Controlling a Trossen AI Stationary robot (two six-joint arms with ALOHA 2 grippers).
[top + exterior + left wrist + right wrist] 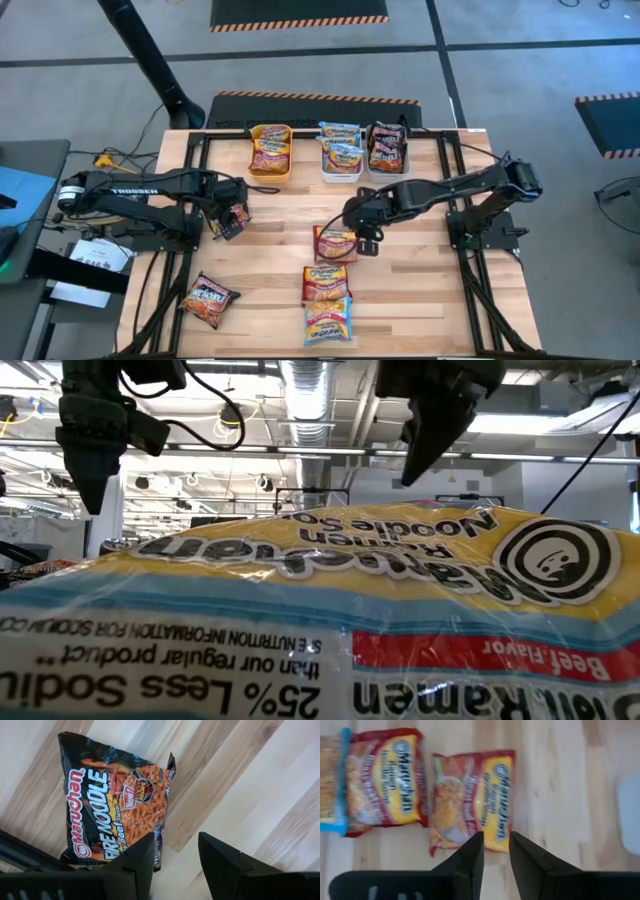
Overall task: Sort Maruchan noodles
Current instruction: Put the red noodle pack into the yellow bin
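Note:
Several Maruchan noodles packets lie flat on the wooden table. A dark Fire Noodle packet [112, 800] lies under my left gripper [175, 837], which hangs open above the packet's edge at the table's left [232, 215]. My right gripper [496, 837] is open and points down over the edge of a red-and-yellow packet [470, 800] near the table's middle [335, 243]. Nearer the front edge lie a second red-and-yellow packet [326, 283] and a yellow-and-blue one [328, 320]. Another dark-orange packet [208, 298] lies at the near left.
At the far edge stand an orange bin [270, 172], a white bin [341, 176] and a grey bin [388, 168], each holding packets. Black frame rails [196, 180] run along both sides. In the low view the front packet [320, 610] blocks the tabletop.

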